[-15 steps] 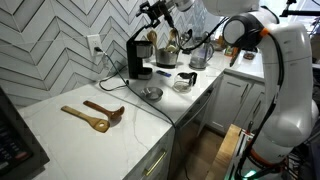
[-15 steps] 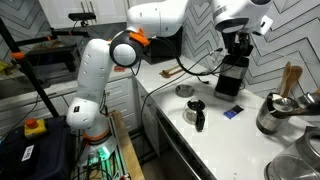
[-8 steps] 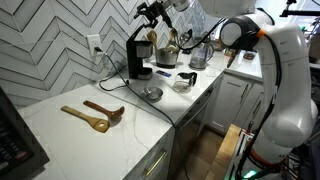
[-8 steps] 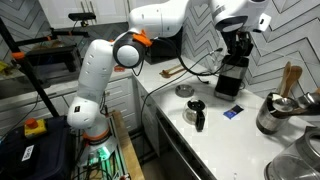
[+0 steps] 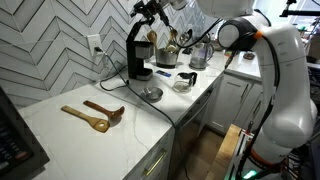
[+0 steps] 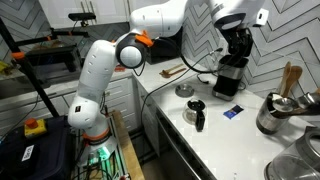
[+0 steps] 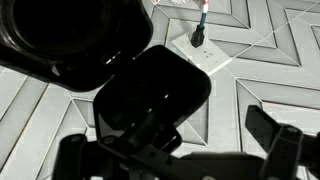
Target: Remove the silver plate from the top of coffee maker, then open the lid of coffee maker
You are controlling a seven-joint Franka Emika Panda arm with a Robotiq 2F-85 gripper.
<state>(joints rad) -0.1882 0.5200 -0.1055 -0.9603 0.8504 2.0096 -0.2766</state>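
The black coffee maker (image 5: 134, 58) stands against the tiled wall and also shows in the other exterior view (image 6: 232, 68). Its black lid (image 7: 150, 95) is tilted up, and the dark open top (image 7: 60, 40) shows beside it in the wrist view. My gripper (image 5: 148, 9) is at the machine's top, open; in the wrist view (image 7: 212, 135) one finger lies against the lid's edge and the other stands free over the wall. The silver plate (image 5: 152, 94) lies on the counter in front of the machine, seen in both exterior views (image 6: 185, 91).
A glass carafe (image 5: 186, 80) and a silver pot (image 5: 167, 56) stand further along the counter. Wooden spoons (image 5: 96, 115) lie on the near counter. A wall outlet (image 7: 199, 46) with the cord is behind the machine. A blue item (image 6: 232, 112) lies by the machine's base.
My gripper has moved only slightly at the machine's top, and the lid is tilted up. The plate has not moved.
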